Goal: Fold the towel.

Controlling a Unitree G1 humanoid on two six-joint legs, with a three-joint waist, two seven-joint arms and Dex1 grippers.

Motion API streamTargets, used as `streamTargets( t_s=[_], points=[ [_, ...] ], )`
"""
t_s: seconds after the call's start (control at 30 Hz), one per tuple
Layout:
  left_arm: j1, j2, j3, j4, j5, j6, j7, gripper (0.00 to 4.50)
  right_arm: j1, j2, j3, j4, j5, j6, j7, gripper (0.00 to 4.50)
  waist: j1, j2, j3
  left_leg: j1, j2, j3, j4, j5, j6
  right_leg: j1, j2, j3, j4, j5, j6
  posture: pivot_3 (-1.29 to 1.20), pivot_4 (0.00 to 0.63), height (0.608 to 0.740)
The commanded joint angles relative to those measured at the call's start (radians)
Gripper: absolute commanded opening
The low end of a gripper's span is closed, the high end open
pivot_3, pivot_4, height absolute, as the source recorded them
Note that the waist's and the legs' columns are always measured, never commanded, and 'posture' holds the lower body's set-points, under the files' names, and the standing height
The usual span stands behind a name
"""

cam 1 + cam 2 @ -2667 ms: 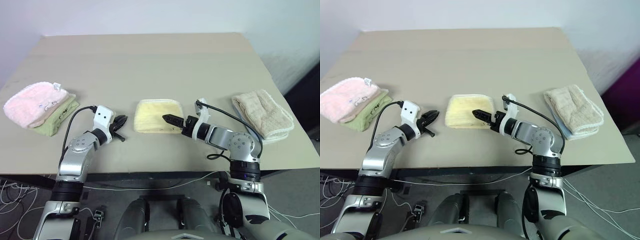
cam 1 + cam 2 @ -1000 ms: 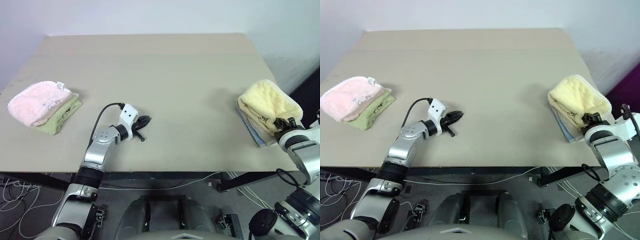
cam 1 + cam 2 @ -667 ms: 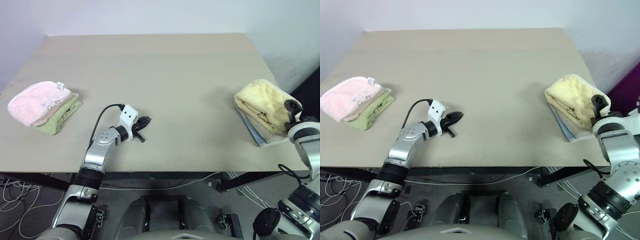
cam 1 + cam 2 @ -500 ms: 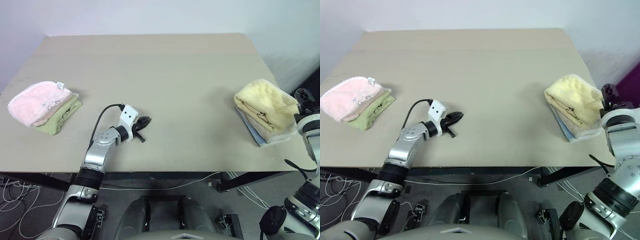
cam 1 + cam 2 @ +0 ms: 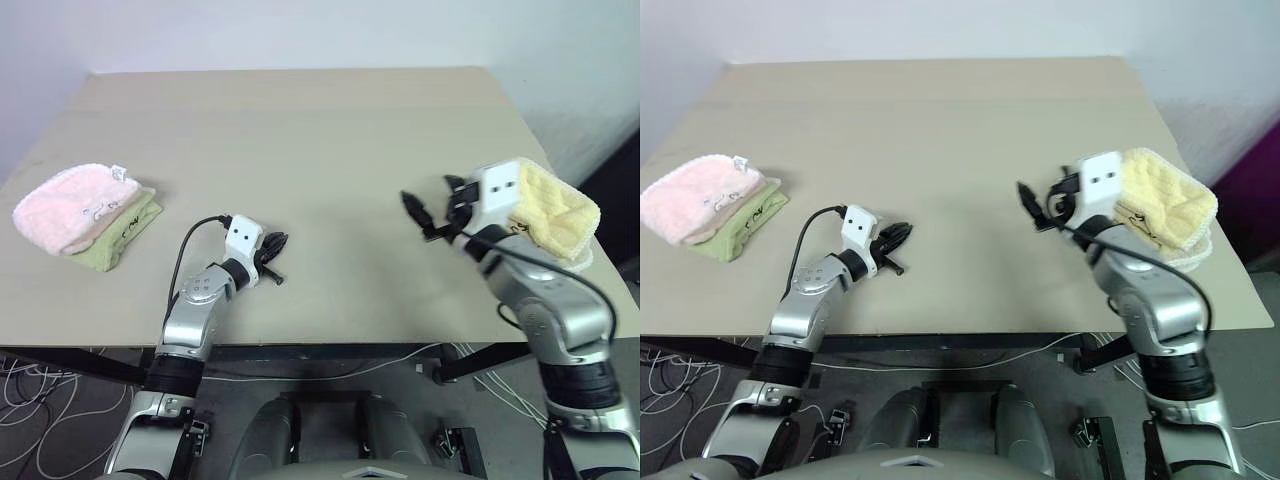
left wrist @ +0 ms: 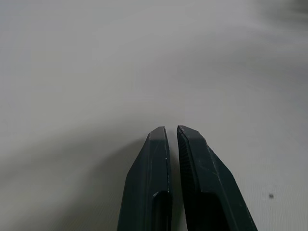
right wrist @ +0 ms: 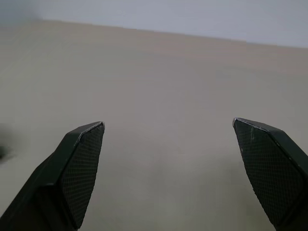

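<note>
1. At my far left, near the table's [image 5: 330, 130] left edge, a fluffy pink towel [image 5: 70, 205] lay folded on top of a green folded cloth [image 5: 115, 238], which stuck out beneath it on the side nearer me.
2. My left hand [image 5: 274, 252] rested low over the table, left of centre and near the front edge, pointing forward and to the right. Its two black fingers [image 6: 154, 187] were pressed almost together, with only a thin slit between them, and held nothing.
3. The middle of the table was bare tan surface, between my two hands.
4. My right hand [image 5: 428, 208] hung raised above the table, right of centre, pointing toward the left. Its fingers [image 7: 77, 168] were spread wide apart with nothing between them; past them I saw plain table top and the pale wall beyond.
5. The towel [image 5: 558, 212], pale yellow and terry, sat folded into a thick bundle at the table's right edge, just behind and to the right of my right wrist. It lay on other folded cloth, of which a pale rim showed beneath it. A small dark mark showed on its near side. My right hand was apart from it and did not touch it.
</note>
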Motion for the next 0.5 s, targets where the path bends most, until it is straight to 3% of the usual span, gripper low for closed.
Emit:
streamTargets(
  t_s=[0.03, 0.3, 0.5],
  points=[
    [0.025, 0.013, 0.033, -0.081, -0.011, 0.022, 0.023, 0.38, -0.021, 0.043, 0.027, 0.065, -0.065, -0.082, 0.081, 4.49, 0.003, 0.0, 0.0, 0.0, 0.0, 0.0, 0.0, 0.0, 0.0, 0.0, 0.0, 0.0, 0.0, 0.0, 0.0, 0.0, 0.15, 0.74],
    [0.062, -0.02, 0.044, -0.15, -0.004, 0.049, 0.095, 0.38, -0.074, 0.116, 0.048, 0.224, -0.175, -0.182, 0.191, 4.49, 0.001, 0.0, 0.0, 0.0, -0.001, -0.001, 0.0, 0.0, 0.0, 0.0, -0.001, 0.0, 0.0, 0.0, 0.0, 0.0, 0.15, 0.74],
    [0.045, -0.011, 0.047, -0.153, -0.009, 0.064, 0.09, 0.38, -0.066, 0.162, 0.044, 0.221, -0.208, -0.189, 0.21, 4.49, 0.001, 0.0, 0.0, 0.0, -0.001, -0.001, 0.0, 0.0, 0.0, 0.0, -0.001, 0.0, 0.0, 0.0, 0.0, 0.0, 0.15, 0.74]
  ],
)
